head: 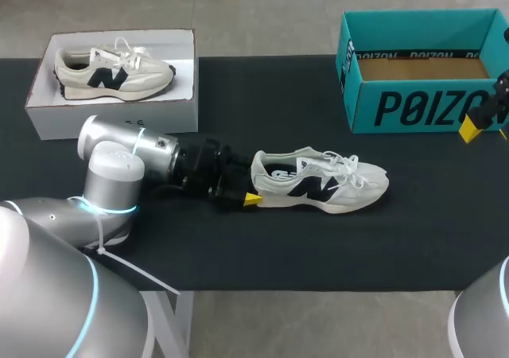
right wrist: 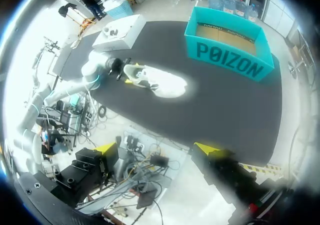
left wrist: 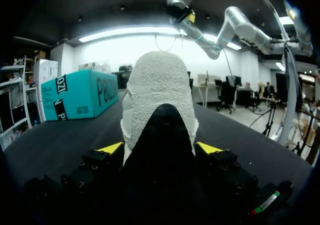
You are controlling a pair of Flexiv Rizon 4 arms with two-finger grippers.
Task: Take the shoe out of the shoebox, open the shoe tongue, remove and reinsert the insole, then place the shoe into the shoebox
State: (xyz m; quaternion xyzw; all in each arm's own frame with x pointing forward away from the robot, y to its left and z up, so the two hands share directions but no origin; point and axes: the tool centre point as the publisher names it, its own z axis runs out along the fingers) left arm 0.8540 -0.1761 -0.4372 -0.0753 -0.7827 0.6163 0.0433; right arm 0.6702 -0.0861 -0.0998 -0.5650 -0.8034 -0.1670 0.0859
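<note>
A cream sneaker with a dark logo lies on its sole in the middle of the black table, toe pointing right. My left gripper is at its heel. In the left wrist view the heel fills the gap between the fingers, and both yellow fingertips press its sides, so my left gripper is shut on the shoe. The teal shoebox stands open at the back right. My right gripper hangs by the box's right end. In its own view my right gripper is open and holds nothing, high above the table.
A white box holding a second sneaker sits at the back left, just behind my left arm. The table's front edge runs well below the shoe. From above, the teal shoebox and the cream sneaker are well apart.
</note>
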